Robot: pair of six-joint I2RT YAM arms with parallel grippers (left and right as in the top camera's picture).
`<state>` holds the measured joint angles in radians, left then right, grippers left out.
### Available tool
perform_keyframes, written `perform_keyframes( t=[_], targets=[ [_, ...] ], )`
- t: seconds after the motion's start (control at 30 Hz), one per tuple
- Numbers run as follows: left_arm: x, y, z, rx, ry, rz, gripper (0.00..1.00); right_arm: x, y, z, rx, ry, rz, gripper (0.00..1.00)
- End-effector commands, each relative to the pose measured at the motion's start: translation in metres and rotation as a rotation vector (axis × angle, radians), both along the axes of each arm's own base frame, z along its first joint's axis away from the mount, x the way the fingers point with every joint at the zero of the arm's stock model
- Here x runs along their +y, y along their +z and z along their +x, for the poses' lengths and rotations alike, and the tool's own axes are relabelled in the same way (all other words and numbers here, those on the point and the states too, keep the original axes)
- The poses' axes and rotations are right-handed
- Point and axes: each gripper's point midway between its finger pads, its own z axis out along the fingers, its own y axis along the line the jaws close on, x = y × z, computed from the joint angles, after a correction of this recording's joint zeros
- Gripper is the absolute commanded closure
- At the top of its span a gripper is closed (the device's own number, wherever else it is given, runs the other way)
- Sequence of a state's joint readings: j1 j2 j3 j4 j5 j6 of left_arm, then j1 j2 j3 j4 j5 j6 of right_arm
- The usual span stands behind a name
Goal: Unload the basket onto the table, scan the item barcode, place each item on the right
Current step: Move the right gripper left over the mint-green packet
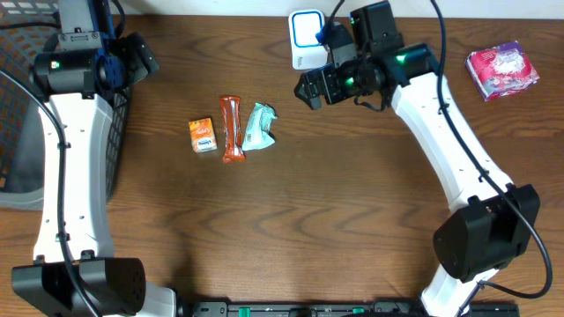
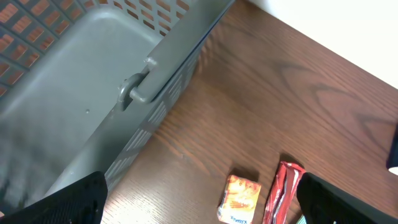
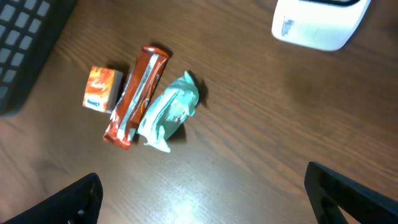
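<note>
- The brown wooden tabletop (image 1: pixel 335 229) carries everything.
- A grey mesh basket (image 1: pixel 18 53) stands at its left edge. The left wrist view shows its slotted wall and a handle.
- The left gripper (image 2: pixel 202 180) hangs over the tabletop just beside the basket, fingers spread wide and holding nothing.
- The right gripper (image 3: pixel 204 175) hangs near the scanner, pointing toward the three small items. Its fingers are also spread wide and empty.
- A white scanner (image 1: pixel 307 37) sits at the far middle edge, close behind the right gripper.
- A pink packet (image 1: pixel 502 70) lies alone near the far right corner, well apart from the rest.
- A red-brown snack bar (image 1: pixel 232 129) lies left of centre, the middle one of a row of three.
- A teal pouch (image 1: pixel 258 127), crumpled, lies on the bar's right and touches it.
- A small orange carton (image 1: pixel 203 135) lies just left of the bar. No gripper touches any of the three.
</note>
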<state>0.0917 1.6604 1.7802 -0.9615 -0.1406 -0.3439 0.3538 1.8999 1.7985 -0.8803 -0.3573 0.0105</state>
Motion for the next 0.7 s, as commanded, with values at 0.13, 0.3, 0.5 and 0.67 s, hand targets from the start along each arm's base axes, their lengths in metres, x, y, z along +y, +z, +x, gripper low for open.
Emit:
perform_keyframes(
  t=[0.13,0.3,0.5,0.67],
  targets=[
    [0.009,0.008,-0.004,-0.017,0.035,0.013,0.02,0.012,-0.03,0.008,0.087,-0.097,0.007,0.01],
    [0.009,0.008,-0.004,-0.017,0.035,0.012,0.02,0.024,-0.066,0.009,0.187,-0.139,0.015,0.01],
    [0.009,0.008,-0.004,-0.017,0.035,0.012,0.02,0.058,-0.091,-0.003,0.285,-0.045,0.105,0.01],
    [0.009,0.008,-0.004,-0.017,0.035,0.012,0.02,0.08,-0.1,-0.006,0.288,0.008,0.139,0.02]
  ],
)
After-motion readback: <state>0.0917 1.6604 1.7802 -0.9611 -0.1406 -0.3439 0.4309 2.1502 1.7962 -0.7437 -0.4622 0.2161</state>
